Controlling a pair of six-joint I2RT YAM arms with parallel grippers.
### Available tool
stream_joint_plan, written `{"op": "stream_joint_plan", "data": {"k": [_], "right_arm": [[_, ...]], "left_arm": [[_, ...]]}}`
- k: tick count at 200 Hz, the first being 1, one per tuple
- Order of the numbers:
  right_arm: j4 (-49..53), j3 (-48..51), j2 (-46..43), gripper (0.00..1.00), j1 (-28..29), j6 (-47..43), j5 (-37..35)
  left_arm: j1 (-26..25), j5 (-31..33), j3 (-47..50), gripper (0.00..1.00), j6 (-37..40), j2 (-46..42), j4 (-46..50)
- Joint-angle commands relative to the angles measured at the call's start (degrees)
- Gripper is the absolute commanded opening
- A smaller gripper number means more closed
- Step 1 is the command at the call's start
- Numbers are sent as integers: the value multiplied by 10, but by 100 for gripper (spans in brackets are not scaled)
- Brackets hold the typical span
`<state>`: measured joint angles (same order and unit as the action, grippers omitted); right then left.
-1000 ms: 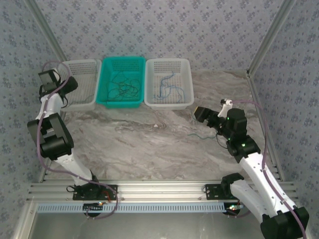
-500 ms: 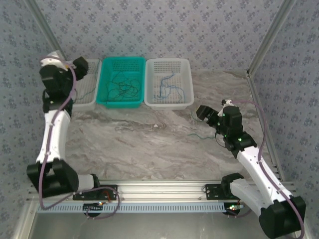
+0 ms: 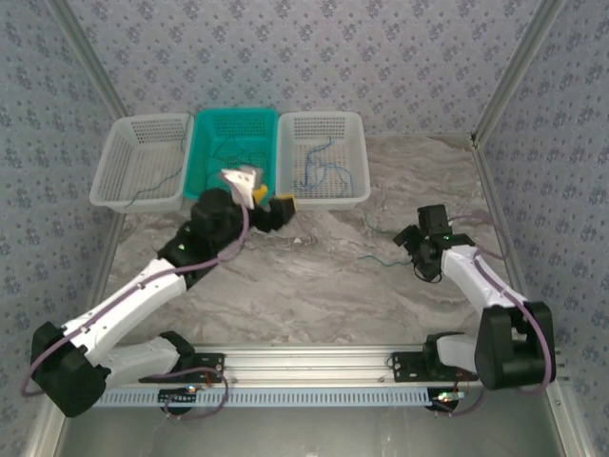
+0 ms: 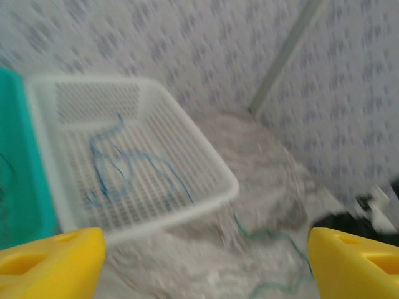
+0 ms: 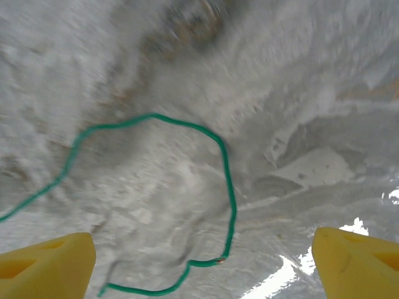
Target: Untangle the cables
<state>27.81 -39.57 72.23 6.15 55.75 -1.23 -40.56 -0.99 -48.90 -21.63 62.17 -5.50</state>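
Overhead, the left gripper (image 3: 276,211) hangs wide at the teal basket's (image 3: 198,152) 5 o'clock corner, dark cables (image 3: 233,162) tangled inside; the green cable (image 3: 378,259) lies on the table (image 3: 285,286), running 9-to-3, beside the wide-open right gripper (image 3: 407,240). Left wrist: blue cables (image 4: 118,168) in the white basket (image 4: 156,221). Right wrist: green cable arches 9 to 6

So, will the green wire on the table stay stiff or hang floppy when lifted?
Probably floppy: the green wire lies in loose curves on the table, so it should droop from a grasp. It looks very thin, so it is likely light and easily dragged. Being so thin, it may also slip from a loose grip.
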Motion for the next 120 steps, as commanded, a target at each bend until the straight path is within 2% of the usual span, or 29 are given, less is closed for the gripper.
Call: {"op": "stream_joint_plan", "data": {"k": [1, 18, 33, 47, 57, 73, 98, 114, 120], "right_arm": [[21, -5, 43, 88, 9, 24, 31], [25, -13, 64, 86, 26, 36, 8], [6, -8, 79, 78, 38, 54, 8], [-5, -5, 95, 58, 43, 74, 6], [4, -9, 105, 50, 45, 86, -7], [16, -12, 114, 28, 45, 85, -37], [15, -14, 91, 12, 45, 47, -54], [12, -12, 40, 0, 49, 13, -75], [11, -11, 14, 0, 51, 1, -88]], "left_arm": [[-43, 43, 29, 84, -4, 2, -43], [-55, 49, 48, 84, -15, 5, -50], [-56, 52, 55, 84, -18, 5, -46], [-56, 57, 57, 84, -13, 4, -41], [-56, 61, 54, 84, -9, 3, -35], [-56, 72, 48, 84, -3, 3, -23], [-56, 76, 35, 84, 0, 9, 1], [-56, 66, 33, 85, 2, 8, 0], [-56, 60, 30, 85, 7, 10, 1]]}}
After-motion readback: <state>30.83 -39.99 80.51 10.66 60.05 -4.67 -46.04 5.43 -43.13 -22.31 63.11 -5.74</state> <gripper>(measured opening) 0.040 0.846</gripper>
